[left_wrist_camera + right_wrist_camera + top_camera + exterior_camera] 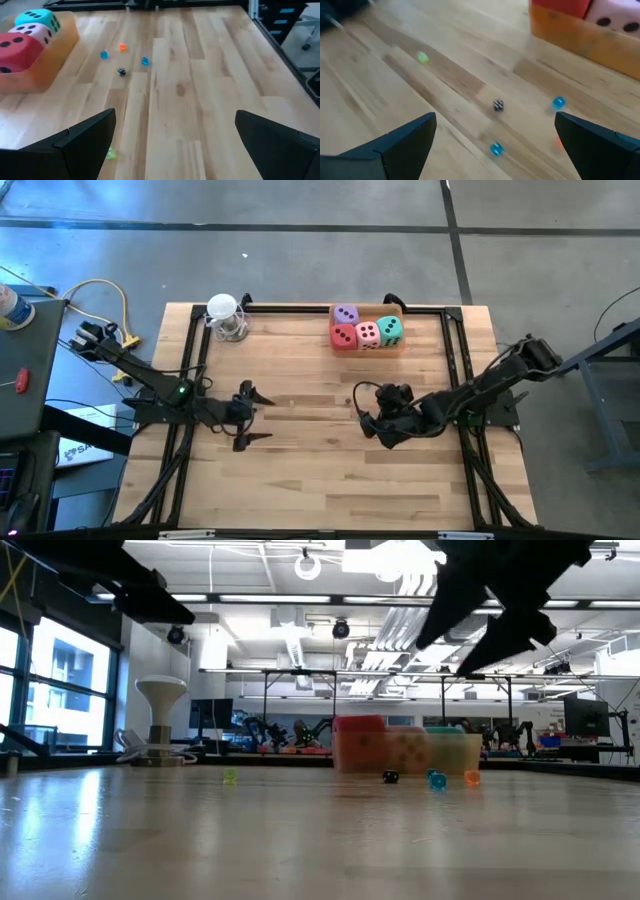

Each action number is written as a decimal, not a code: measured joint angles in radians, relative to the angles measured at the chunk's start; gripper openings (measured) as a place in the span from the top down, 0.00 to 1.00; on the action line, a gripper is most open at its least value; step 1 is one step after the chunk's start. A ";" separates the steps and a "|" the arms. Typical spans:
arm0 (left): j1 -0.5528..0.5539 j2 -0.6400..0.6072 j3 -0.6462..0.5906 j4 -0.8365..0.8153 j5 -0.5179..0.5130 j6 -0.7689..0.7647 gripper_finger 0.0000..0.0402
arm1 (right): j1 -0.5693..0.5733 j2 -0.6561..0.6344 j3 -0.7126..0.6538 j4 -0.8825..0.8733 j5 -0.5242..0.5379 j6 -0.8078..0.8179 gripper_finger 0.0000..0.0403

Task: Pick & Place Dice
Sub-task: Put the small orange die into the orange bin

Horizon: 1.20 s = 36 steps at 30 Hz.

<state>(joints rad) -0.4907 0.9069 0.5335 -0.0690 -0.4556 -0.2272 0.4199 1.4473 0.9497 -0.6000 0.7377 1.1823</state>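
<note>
Four dice sit together in an orange tray (400,346) at the far edge of the table (300,480), right of centre: purple die (346,314) farthest, red die (343,337), pink die (368,334) and teal die (390,329) in a row in front of it; left gripper (250,416) hovers over the left-centre boards, jaws wide apart, holding nothing; right gripper (368,416) hovers right of centre, near side of the tray, jaws also wide apart and empty; small dice (121,71) lie scattered on the wood near the tray; a white stand (226,317) occupies the far left.
</note>
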 joint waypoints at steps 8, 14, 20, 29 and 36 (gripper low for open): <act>0.058 0.000 0.000 -0.006 -0.055 0.040 0.00 | -0.061 0.068 0.000 -0.093 -0.130 -0.001 0.01; 0.104 0.000 0.000 -0.015 -0.055 -0.021 0.00 | -0.102 0.128 0.000 -0.140 -0.165 -0.079 0.01; 0.127 0.000 0.000 -0.015 -0.053 -0.015 0.00 | -0.137 0.151 0.000 -0.152 -0.220 -0.108 0.01; 0.117 0.005 0.001 -0.025 -0.007 -0.070 0.00 | -0.161 0.151 0.000 -0.049 -0.145 -0.260 0.01; 0.076 0.007 0.001 -0.028 0.016 -0.092 0.00 | -0.180 0.151 0.000 -0.090 -0.212 -0.260 0.01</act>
<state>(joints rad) -0.4152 0.9143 0.5346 -0.0968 -0.4398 -0.3196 0.2395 1.5982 0.9497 -0.6901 0.5257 0.9222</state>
